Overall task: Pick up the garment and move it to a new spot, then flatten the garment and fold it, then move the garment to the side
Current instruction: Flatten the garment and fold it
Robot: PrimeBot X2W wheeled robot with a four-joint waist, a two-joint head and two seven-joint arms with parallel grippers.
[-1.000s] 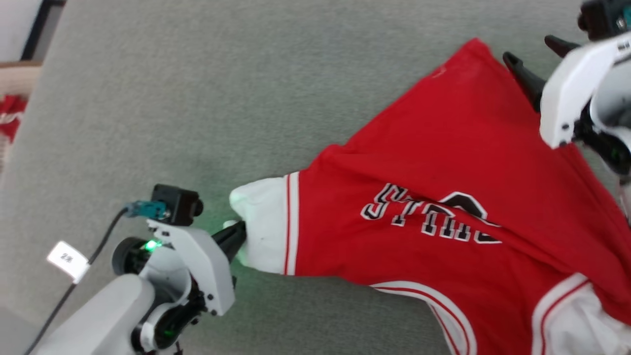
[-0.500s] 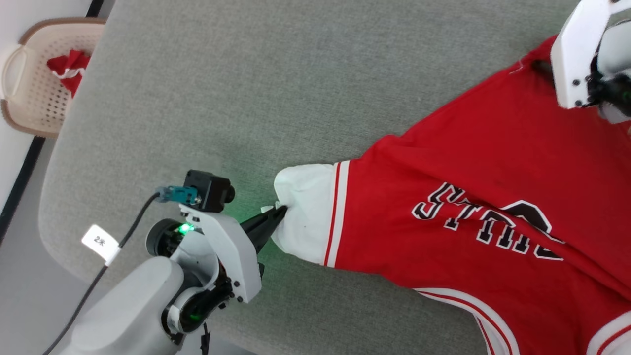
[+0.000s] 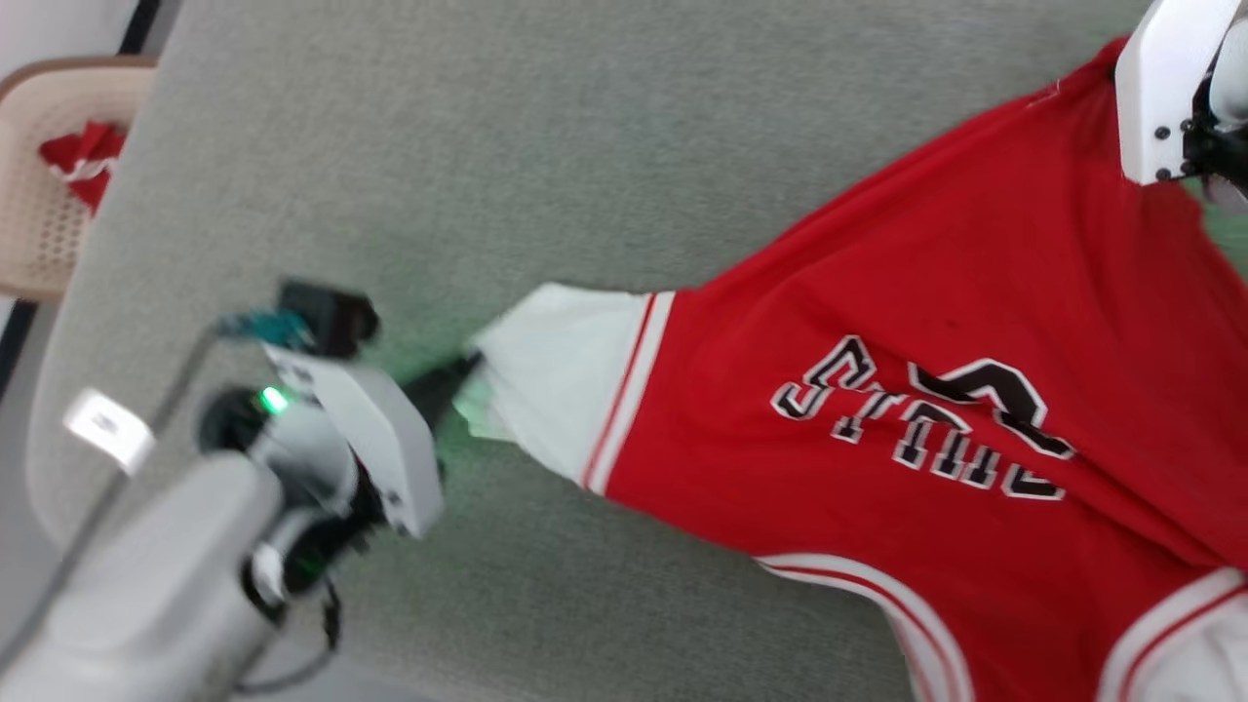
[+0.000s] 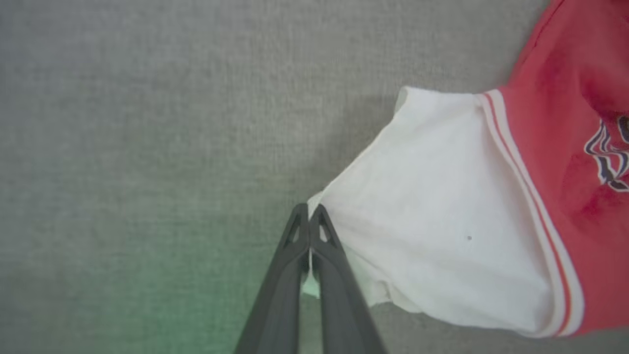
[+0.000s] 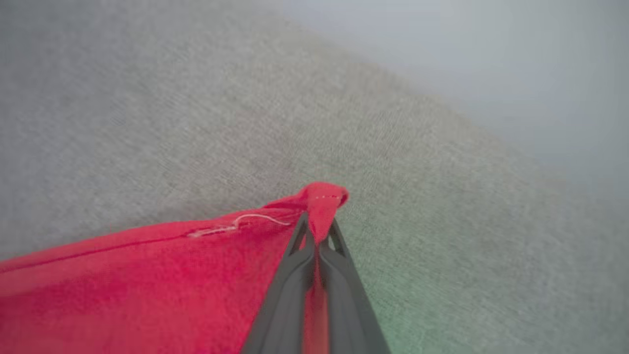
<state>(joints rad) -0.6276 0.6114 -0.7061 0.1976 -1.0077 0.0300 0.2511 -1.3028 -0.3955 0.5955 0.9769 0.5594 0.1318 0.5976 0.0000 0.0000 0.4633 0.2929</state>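
Basket (image 3: 39, 224) of beige plastic stands at the far left, off the grey counter (image 3: 585, 146), with some red cloth inside it; we judge it has no part in the present step. Next comes our left gripper (image 4: 308, 216). Its two dark fingers are pressed together with only a thin fold of white fabric between them, and this fabric is the edge of the white sleeve (image 4: 442, 206) of the garment (image 3: 926, 322). The sleeve is drawn to a point toward the gripper, which tells us the cloth is under a pull on this side. Farther right, the red body of the garment lies over the counter, with the black, white-outlined lettering facing up and a striped trim at the lower right. At the far right our right gripper (image 5: 317, 228) is also closed, and it pinches a small red corner of the garment, which stands out above the fingertips. So the garment is held at two opposite ends, and we think the reason is to stretch it between both arms until it is flat. We judge that the flattening step is in hand and the folding is not yet begun. The risk, in our opinion, is that the thin sleeve edge slips out of the left gripper.
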